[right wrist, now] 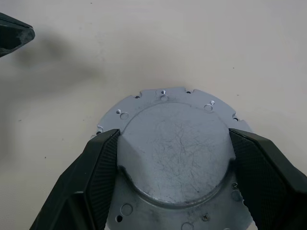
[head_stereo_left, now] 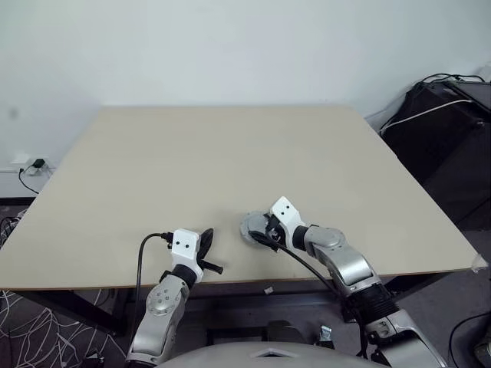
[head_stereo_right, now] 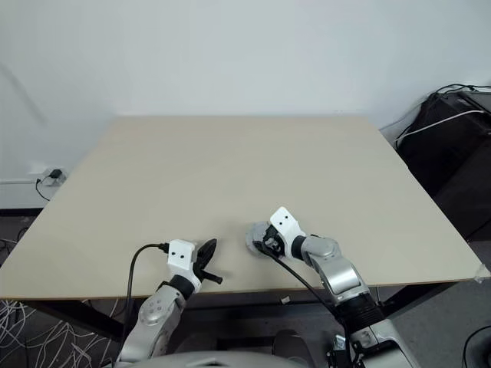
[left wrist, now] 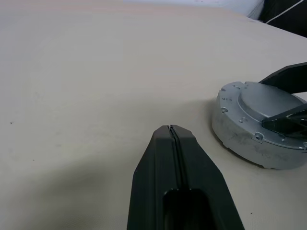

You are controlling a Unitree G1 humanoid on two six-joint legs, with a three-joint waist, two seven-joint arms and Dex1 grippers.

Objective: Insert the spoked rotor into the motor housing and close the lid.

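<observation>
Right end effector [right wrist: 175, 158] fingers partly hide lid [right wrist: 175, 143].

Beige table [head_stereo_left: 192, 169], grey lid [right wrist: 175, 153] resting flat (near front edge)

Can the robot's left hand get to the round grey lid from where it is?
Probably yes. The left hand sits shut, close beside the lid, with only bare table between them. But the right hand already straddles the lid's raised centre, so it could get crowded.
</observation>
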